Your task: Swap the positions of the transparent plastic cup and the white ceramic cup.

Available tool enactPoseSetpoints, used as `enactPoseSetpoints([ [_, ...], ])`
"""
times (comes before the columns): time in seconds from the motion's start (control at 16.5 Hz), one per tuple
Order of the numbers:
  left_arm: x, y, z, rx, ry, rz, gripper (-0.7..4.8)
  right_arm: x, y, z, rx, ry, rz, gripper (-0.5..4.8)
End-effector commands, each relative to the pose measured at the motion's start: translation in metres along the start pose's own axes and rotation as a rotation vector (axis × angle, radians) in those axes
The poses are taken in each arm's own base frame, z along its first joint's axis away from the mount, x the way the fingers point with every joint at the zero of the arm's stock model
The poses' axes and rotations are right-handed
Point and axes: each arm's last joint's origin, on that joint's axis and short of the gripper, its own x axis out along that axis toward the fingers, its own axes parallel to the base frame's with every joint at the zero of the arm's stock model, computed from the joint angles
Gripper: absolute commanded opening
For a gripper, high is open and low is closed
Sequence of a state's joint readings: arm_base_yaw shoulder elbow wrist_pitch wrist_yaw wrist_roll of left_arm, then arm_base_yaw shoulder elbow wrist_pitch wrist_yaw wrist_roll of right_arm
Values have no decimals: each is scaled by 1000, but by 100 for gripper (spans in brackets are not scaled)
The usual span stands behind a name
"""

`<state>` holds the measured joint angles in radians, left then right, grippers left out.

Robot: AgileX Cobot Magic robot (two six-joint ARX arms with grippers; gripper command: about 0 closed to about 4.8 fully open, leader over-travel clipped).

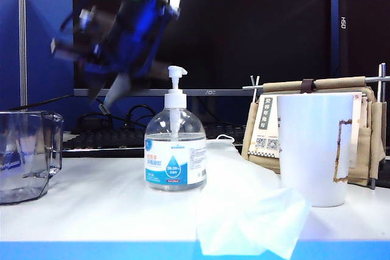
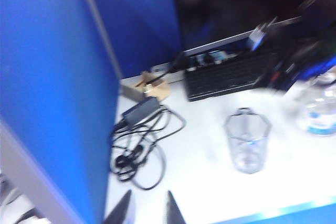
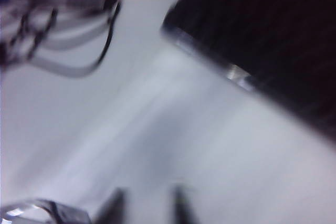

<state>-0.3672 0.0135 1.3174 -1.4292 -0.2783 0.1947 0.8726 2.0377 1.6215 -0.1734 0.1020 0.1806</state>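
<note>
Exterior view: the transparent plastic cup (image 1: 27, 155) is being shown far left, upright; the white ceramic cup (image 1: 314, 148) right. The empty right gripper (image 3: 147, 205), jaws parted, is being blurred above it; the left gripper (image 2: 148, 209), narrowly parted, is being held farther.

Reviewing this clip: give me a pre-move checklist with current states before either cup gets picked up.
1. Transparent plastic cup upright on the table's left: ok.
2. White ceramic cup upright on the right: ok.
3. Sanitizer bottle and tissue sit between the cups: not ok.
4. Left tool empty, away from the clear cup: ok.
5. Right tool raised over the clear cup's side, blurred, empty; jaw gap: partly open.
</note>
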Motion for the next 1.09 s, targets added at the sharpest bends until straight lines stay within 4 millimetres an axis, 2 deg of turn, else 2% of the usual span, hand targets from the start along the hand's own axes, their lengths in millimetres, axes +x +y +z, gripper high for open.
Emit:
enactPoseSetpoints([
  [0.06,0,2,3,-1,-23,38,79,-42,3,33,-41,-134,8,-6],
  [0.12,0,3,5,-10,-53,38,79,-59,3,44,-53,-175,12,-6],
  [0.24,-3,11,14,-49,-183,34,79,-128,2,77,-86,-334,28,-6],
  [0.36,-15,18,23,-83,-310,15,79,-197,-2,97,-112,-466,24,-6],
  [0.49,-36,26,32,-118,-448,28,79,-274,-6,101,-149,-561,-47,-6],
  [0.55,-55,33,35,-149,-548,28,78,-327,-11,91,-174,-575,-146,-6],
  [0.61,-78,41,33,-173,-631,31,78,-372,-19,73,-180,-540,-245,-6],
  [0.73,-100,52,24,-191,-663,49,78,-414,-29,44,-170,-456,-305,-6],
  [0.79,-105,57,8,-188,-546,116,79,-442,-41,16,-95,-383,-364,-6],
  [0.85,-102,59,-3,-189,-424,156,79,-455,-50,-5,-34,-351,-407,-6],
  [0.91,-99,58,-8,-196,-378,144,79,-460,-56,-21,14,-346,-433,-6],
  [0.97,-95,57,-6,-197,-386,71,79,-462,-65,-49,90,-371,-435,-6],
  [1.09,-83,58,-1,-189,-384,28,79,-449,-70,-79,134,-415,-415,-6],
])
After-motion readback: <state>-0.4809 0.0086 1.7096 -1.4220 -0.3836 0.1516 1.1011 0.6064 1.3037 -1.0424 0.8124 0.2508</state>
